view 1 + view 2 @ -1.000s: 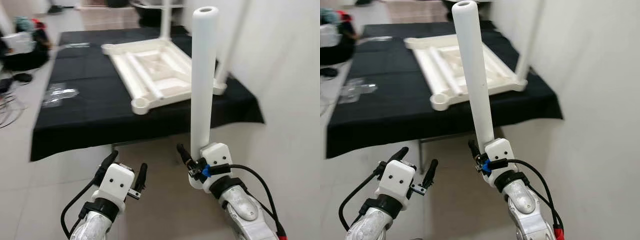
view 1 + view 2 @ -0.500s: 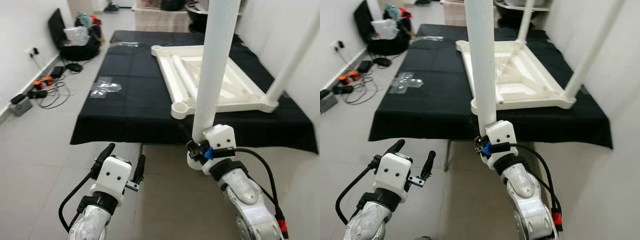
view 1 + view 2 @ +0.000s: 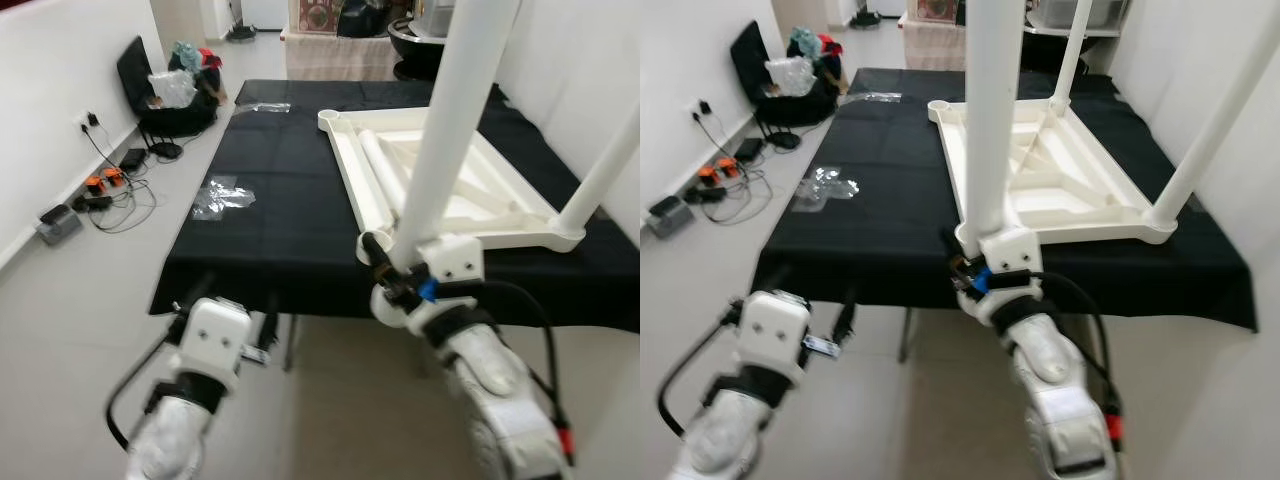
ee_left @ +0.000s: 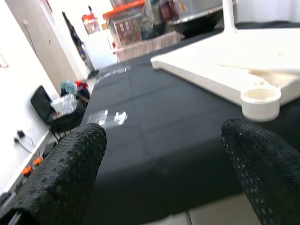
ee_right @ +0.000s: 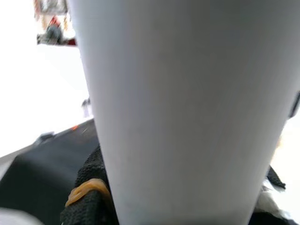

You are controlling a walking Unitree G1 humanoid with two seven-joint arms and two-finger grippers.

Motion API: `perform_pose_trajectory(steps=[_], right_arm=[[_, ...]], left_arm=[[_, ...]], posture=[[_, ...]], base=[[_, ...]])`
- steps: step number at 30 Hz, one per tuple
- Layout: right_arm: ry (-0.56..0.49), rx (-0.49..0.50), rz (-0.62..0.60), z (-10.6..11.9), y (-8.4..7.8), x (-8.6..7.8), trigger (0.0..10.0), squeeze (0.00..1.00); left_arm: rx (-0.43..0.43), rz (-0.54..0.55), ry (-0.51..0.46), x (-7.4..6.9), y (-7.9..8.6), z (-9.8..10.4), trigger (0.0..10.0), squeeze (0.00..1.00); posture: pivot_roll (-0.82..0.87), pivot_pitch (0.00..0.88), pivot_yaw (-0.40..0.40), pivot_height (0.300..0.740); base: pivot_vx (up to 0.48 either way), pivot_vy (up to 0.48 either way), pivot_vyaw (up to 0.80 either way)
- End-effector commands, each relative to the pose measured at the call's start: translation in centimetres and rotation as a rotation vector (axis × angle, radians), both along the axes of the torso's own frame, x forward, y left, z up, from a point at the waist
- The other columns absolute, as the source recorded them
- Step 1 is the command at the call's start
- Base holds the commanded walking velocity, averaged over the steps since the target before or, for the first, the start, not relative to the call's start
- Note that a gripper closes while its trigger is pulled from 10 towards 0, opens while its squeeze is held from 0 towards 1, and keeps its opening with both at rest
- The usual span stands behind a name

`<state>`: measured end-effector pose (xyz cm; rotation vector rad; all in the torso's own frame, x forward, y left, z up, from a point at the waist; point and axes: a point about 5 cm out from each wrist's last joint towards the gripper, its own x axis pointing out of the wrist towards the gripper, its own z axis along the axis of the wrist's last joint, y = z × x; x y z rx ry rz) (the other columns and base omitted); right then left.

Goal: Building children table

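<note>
White leg (image 3: pixel 455 120), clamped in the right tool (image 3: pixel 400 285), should be lowered plumb into the near socket (image 4: pixel 260 96); left tool (image 4: pixel 164 154) is held apart.

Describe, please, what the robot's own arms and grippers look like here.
Both arms are silver with black collars at the wrist. Each ends in a white boxy housing carrying long black textured fingers. The left gripper trails a black cable; the right gripper has a blue clip, a black cable and a red band lower down.
</note>
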<state>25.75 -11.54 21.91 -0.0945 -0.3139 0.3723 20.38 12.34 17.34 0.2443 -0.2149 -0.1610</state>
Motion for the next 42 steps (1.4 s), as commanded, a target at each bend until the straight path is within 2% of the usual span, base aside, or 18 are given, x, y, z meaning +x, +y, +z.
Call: perform_pose_trajectory(steps=[1, 8, 13, 20, 25, 30, 38, 40, 42], right_arm=[[-0.052, 0.039, -0.009, 1.9, -0.2, 0.0, 10.0, 0.0], [-0.116, 0.071, -0.002, 3.8, 0.0, 0.2, 10.0, 0.0], [-0.113, 0.07, -0.001, 3.8, 0.0, 0.3, 10.0, 0.0], [-0.073, 0.058, 0.01, 3.1, 0.1, 0.3, 10.0, 0.0], [0.026, 0.03, 0.086, 1.7, 0.9, 0.2, 10.0, 0.0], [0.04, 0.04, 0.107, 1.6, 1.2, 0.3, 10.0, 0.0], [0.041, 0.063, 0.097, 1.8, 1.2, 1.8, 10.0, 0.0], [0.119, 0.04, 0.117, 0.9, 1.9, 3.4, 10.0, 0.0], [0.146, 0.033, 0.127, 0.7, 2.0, 3.8, 10.0, 0.0]], left_arm=[[-0.007, -0.019, -0.002, -0.1, -0.5, 0.3, 10.0, 0.0], [-0.011, -0.018, -0.014, 0.1, -0.4, 0.7, 10.0, 0.0], [-0.012, -0.017, -0.014, 0.1, -0.4, 0.7, 10.0, 0.0], [-0.029, -0.005, -0.001, 0.2, -0.4, 0.7, 10.0, 0.0], [-0.058, 0.002, 0.044, 0.0, -0.3, 0.2, 10.0, 0.0], [-0.066, 0.0, 0.067, -0.3, 0.0, -0.1, 10.0, 0.0], [-0.098, 0.02, 0.084, -0.2, 0.2, -0.1, 10.0, 0.0], [-0.103, 0.012, 0.092, -0.4, 0.0, -0.2, 10.0, 0.0], [-0.104, 0.01, 0.092, -0.5, -0.1, -0.2, 10.0, 0.0]], posture=[[0.04, 0.088, -0.068, 0.74], [0.04, 0.087, -0.07, 0.74], [0.04, 0.088, -0.071, 0.74], [0.04, 0.089, -0.072, 0.74], [0.04, 0.09, -0.075, 0.74], [0.04, 0.092, -0.078, 0.74], [0.04, 0.101, -0.079, 0.74], [0.05, 0.109, -0.085, 0.74], [0.05, 0.109, -0.085, 0.74]], base=[[0.326, 0.0, 0.0], [0.326, 0.0, 0.0], [0.319, 0.0, 0.0], [0.126, 0.0, 0.0], [0.0, 0.0, 0.0], [0.0, 0.0, 0.0], [0.0, 0.0, 0.0], [0.0, 0.0, 0.0], [0.0, 0.0, 0.0]])
